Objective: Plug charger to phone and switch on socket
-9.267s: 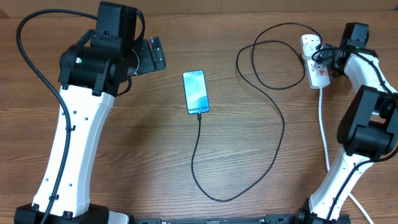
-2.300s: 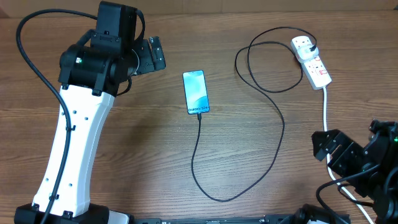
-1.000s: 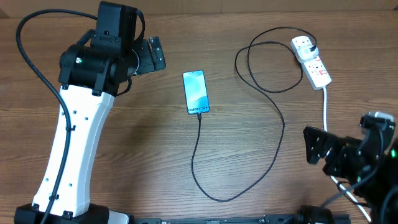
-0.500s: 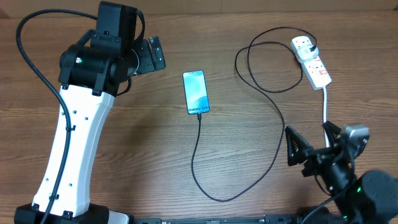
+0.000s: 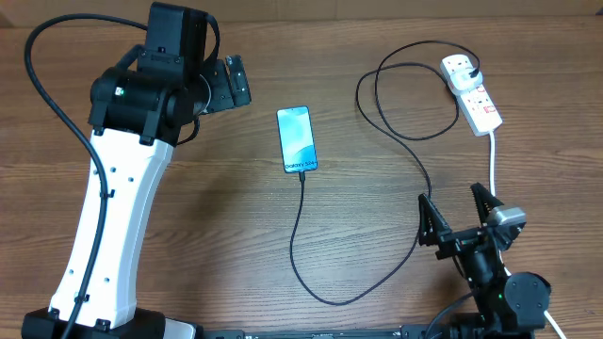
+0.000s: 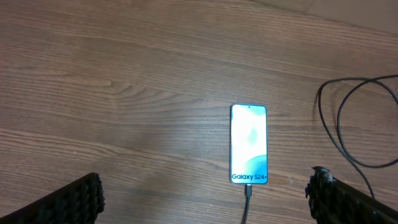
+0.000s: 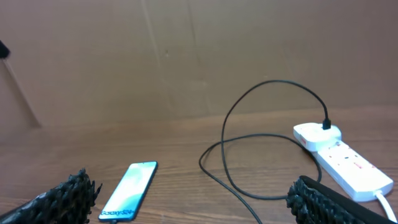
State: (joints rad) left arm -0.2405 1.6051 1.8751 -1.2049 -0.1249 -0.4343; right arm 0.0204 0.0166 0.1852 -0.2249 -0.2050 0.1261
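Left claw (image 5: 236,82) spread wide, empty, left of phone (image 5: 296,139) mid-bench. Right claw (image 5: 457,218) likewise, near charger (image 5: 294,245). Left wrist: connector at phone's bottom edge. Right wrist: plug in socket (image 7: 339,155).

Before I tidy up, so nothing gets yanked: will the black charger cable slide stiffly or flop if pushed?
Probably floppy: the charger cable lies in loose loops, so a push would likely shift only the nearby stretch. It looks thin, so likely light. Its ends seem plugged into the phone and the socket, so a strong pull might drag the phone.
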